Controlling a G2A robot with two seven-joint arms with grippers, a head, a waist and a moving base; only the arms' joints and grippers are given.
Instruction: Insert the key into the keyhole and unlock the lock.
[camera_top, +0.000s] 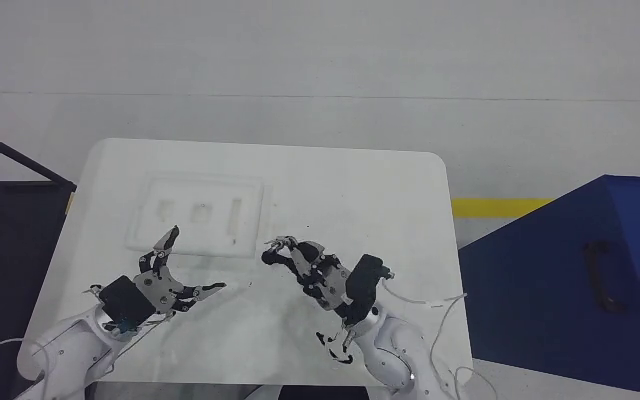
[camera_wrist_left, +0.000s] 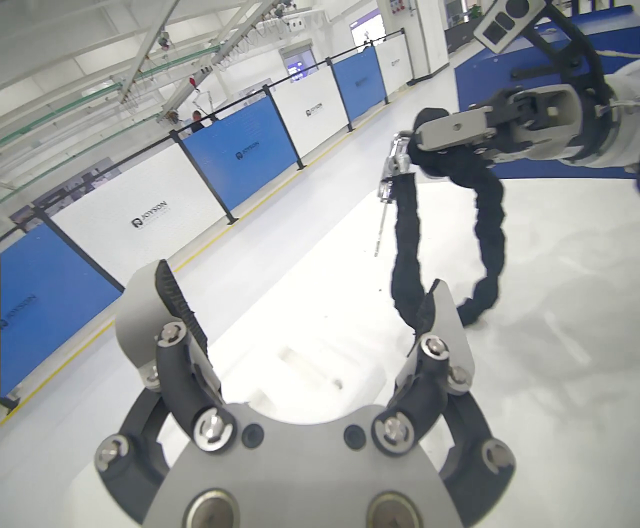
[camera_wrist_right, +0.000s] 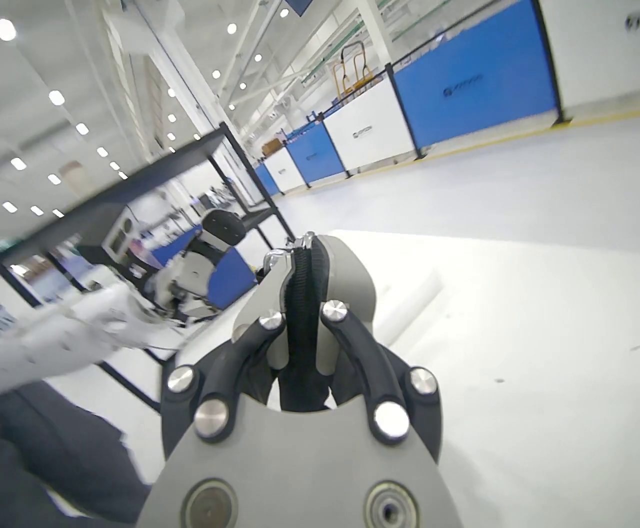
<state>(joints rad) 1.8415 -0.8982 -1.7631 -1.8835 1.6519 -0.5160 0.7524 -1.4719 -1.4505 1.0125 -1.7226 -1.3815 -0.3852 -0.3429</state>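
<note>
right gripper (camera_wrist_right: 303, 260) clamps the black cable (camera_wrist_left: 492, 225), left gripper (camera_wrist_left: 300, 289) spread wide.

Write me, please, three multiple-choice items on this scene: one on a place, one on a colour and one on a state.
1. Where does the tray lie?
A. On the floor
B. On the table, beyond the left gripper
C. On a shelf

2. What colour is the cable?
A. Red
B. Yellow
C. Black

3. How is the left gripper?
A. Open and empty
B. Shut on the cable
C. Shut on the tray

Answers: 1 B, since the top view shows the tray flat on the table, farther out than that gripper. 2 C, since the cable hanging from the shut right gripper is black. 3 A, since its fingers are spread with nothing between them.
</note>
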